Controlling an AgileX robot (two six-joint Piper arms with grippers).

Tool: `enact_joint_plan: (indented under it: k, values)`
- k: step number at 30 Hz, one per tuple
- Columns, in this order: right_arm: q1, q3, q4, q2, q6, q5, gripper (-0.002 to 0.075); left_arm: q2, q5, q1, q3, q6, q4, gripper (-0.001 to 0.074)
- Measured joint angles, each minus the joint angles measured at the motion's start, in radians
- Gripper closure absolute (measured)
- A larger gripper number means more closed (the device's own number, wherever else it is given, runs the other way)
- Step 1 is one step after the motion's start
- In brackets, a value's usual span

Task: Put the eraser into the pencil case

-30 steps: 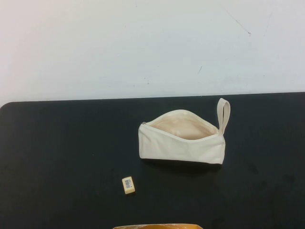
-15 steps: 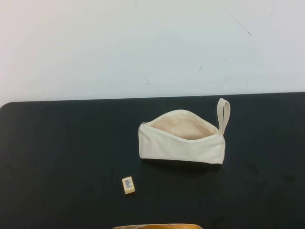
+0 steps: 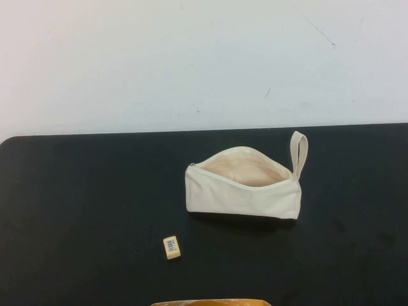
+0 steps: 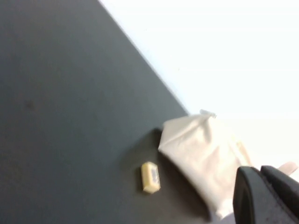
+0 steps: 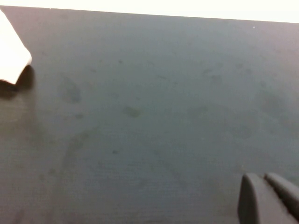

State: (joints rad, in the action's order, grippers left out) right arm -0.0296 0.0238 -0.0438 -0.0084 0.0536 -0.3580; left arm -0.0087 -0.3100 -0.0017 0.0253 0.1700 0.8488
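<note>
A black table [image 3: 76, 210] ran below a white wall, and nothing on it had changed from the earlier frames, so the task had not begun. At lower centre lay the eraser [image 3: 171, 247], untouched. Farther back, right of centre, the case [image 3: 242, 185] sat unzipped, its loop [image 3: 299, 153] standing at the right end. The left gripper [image 4: 268, 196] and right gripper [image 5: 268, 198] showed only at their wrist views' lower right corners; whether either was spread could not be told.
</note>
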Motion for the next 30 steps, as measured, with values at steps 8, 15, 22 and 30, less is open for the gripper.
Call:
enact_joint_plan:
  k: [8, 15, 22, 30]
  values:
    - [0.000, 0.000, 0.000, 0.000, 0.000, 0.000, 0.0727, 0.000, 0.082, 0.000, 0.000, -0.048, 0.082, 0.0736]
    - [0.000, 0.000, 0.000, 0.000, 0.000, 0.000, 0.0727, 0.088, -0.149, 0.000, -0.231, -0.317, -0.075, 0.0736]
    - [0.000, 0.000, 0.000, 0.000, 0.000, 0.000, 0.0727, 0.483, -0.508, 0.000, -0.632, -0.469, -0.370, 0.0736]
    - [0.000, 0.000, 0.000, 0.000, 0.000, 0.000, 0.0727, 0.916, -0.674, -0.031, -0.943, -0.565, -0.460, 0.0736]
